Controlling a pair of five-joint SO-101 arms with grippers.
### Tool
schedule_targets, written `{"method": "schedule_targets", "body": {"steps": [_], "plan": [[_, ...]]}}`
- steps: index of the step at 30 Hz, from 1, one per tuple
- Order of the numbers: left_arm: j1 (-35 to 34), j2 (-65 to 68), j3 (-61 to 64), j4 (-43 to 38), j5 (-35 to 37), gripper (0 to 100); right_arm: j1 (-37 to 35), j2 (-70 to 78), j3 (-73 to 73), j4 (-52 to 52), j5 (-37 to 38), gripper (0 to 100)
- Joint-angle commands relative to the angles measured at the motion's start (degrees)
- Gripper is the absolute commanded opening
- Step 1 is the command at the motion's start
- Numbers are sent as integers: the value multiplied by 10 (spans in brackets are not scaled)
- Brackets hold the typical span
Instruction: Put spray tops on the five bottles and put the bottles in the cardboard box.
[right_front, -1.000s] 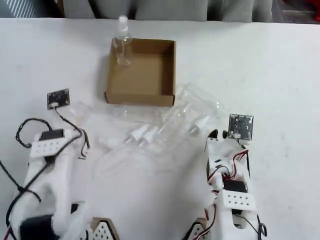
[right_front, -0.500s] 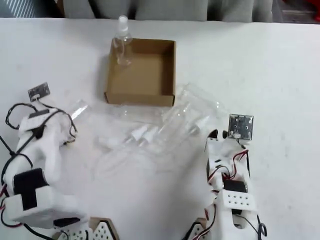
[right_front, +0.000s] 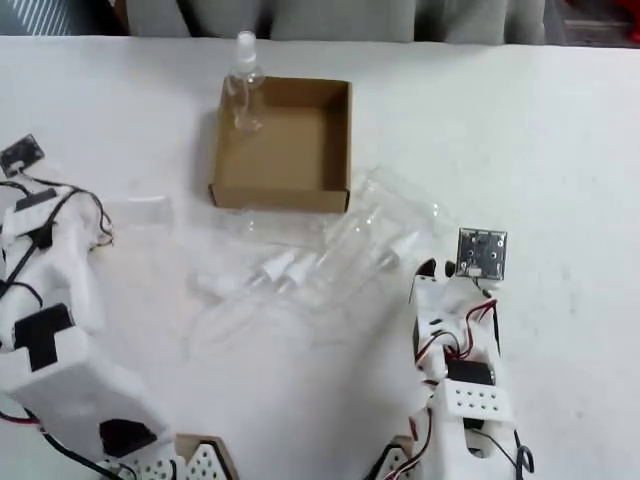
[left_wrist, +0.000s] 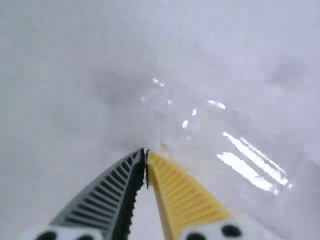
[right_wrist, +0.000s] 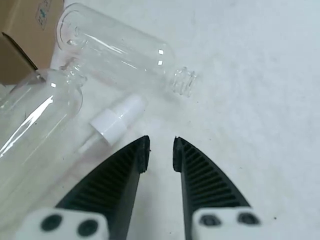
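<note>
The cardboard box (right_front: 285, 145) stands open at the back centre, and one capped bottle (right_front: 243, 85) is upright at its far left corner. Several clear uncapped bottles (right_front: 385, 205) and loose spray tops (right_front: 275, 268) lie in front of the box. My left gripper (left_wrist: 146, 152) is shut on nothing, just short of a lone clear bottle (left_wrist: 240, 160) that lies at the far left (right_front: 140, 208). My right gripper (right_wrist: 159, 142) is slightly open and empty, a little short of a white spray top (right_wrist: 117, 120). An uncapped bottle (right_wrist: 117, 47) lies beyond that.
The left arm (right_front: 50, 270) with its loose wires stands over the table's left edge. The right arm (right_front: 455, 330) sits at the front right. A corner of the box (right_wrist: 22, 35) is close to the bottles ahead of the right gripper. White tabletop (right_front: 540, 130) stretches to the right.
The left arm has swung left toward the table's edge and its wrist has turned. The lone clear bottle has shifted slightly left. The right arm has stayed still.
</note>
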Motion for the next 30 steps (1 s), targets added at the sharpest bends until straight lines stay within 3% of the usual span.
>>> {"method": "schedule_targets", "body": {"steps": [1,6,16,20,24,30], "plan": [[4,19,-75,-3,27,24,3,-6,-4,-7,6,63],[22,53,-142,16,65,24,3,-6,-4,-7,6,63],[29,17,-306,273,86,24,2,-6,-4,-7,6,63],[28,7,-333,333,87,127,2,-6,-4,-7,6,63],[23,10,-332,352,92,245,2,-6,-4,-7,6,63],[-3,21,-300,325,137,252,2,-6,-4,-7,6,63]]}}
